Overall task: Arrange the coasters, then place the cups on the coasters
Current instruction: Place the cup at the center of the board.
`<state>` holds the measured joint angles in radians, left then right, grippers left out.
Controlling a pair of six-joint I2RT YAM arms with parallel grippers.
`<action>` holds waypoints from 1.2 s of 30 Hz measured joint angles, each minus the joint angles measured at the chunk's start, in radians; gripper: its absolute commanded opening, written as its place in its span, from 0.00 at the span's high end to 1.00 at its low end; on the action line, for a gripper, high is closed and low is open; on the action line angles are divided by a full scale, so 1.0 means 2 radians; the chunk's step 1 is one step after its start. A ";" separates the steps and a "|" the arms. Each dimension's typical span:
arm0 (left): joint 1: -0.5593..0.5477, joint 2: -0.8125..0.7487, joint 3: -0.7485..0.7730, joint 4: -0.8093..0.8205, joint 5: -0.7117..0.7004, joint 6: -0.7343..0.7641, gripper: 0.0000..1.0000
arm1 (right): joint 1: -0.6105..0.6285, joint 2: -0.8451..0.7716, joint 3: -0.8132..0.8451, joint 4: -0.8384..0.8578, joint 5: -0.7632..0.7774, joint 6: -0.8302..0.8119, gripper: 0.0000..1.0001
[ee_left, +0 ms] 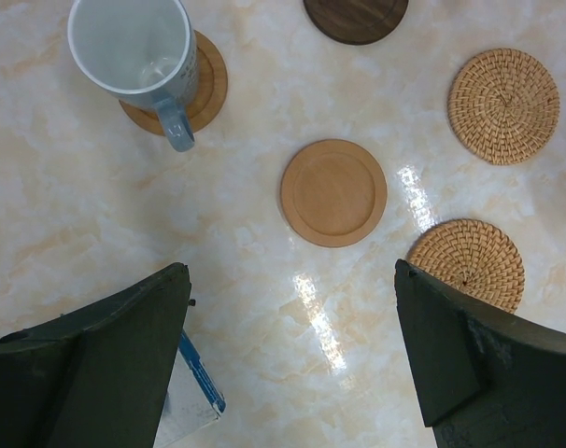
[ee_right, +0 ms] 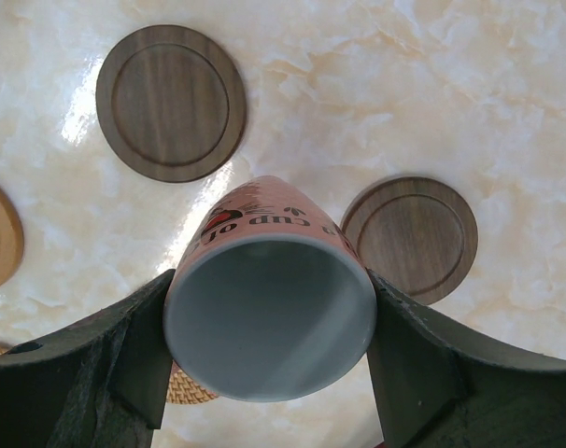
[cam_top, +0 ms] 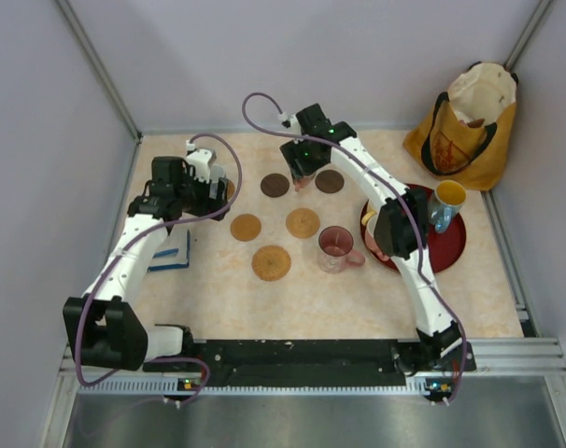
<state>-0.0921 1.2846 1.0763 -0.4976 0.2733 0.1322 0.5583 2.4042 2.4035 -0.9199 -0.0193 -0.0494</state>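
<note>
My right gripper (ee_right: 269, 317) is shut on a pink cup (ee_right: 264, 280) and holds it above the table, between two dark brown coasters (ee_right: 171, 101) (ee_right: 412, 238). From above, this gripper (cam_top: 300, 177) hangs over the back row. My left gripper (ee_left: 292, 355) is open and empty above bare table. Ahead of it, a blue-grey cup (ee_left: 134, 47) stands on a tan wooden coaster (ee_left: 206, 89). A second tan coaster (ee_left: 333, 192) and two woven coasters (ee_left: 503, 105) (ee_left: 467, 261) lie free. Another pink cup (cam_top: 336, 248) stands on the table.
A red tray (cam_top: 451, 245) at the right carries a blue cup with a yellow inside (cam_top: 446, 201). A yellow-orange bag (cam_top: 465, 121) stands at the back right corner. A blue-and-white box (cam_top: 171, 252) lies under the left arm. Walls close in the table.
</note>
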 measured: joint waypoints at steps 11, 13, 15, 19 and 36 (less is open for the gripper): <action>0.000 0.000 0.000 0.003 0.011 0.000 0.06 | 0.000 0.016 -0.001 0.011 0.013 0.001 0.93; 0.000 0.000 0.000 0.003 0.013 0.000 0.06 | 0.001 0.018 -0.001 0.011 0.014 0.001 0.92; 0.000 0.000 -0.001 0.003 0.013 0.000 0.06 | 0.001 0.019 -0.001 0.011 0.016 0.000 0.91; 0.000 0.000 -0.001 0.003 0.013 0.000 0.06 | 0.002 0.020 -0.004 0.013 0.018 -0.001 0.89; 0.000 0.000 -0.001 0.004 0.022 0.000 0.06 | 0.005 0.021 -0.028 0.019 0.022 -0.010 0.33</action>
<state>-0.0921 1.2846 1.0748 -0.4900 0.3180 0.1314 0.5682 2.4458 2.3474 -0.8818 0.0250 -0.0700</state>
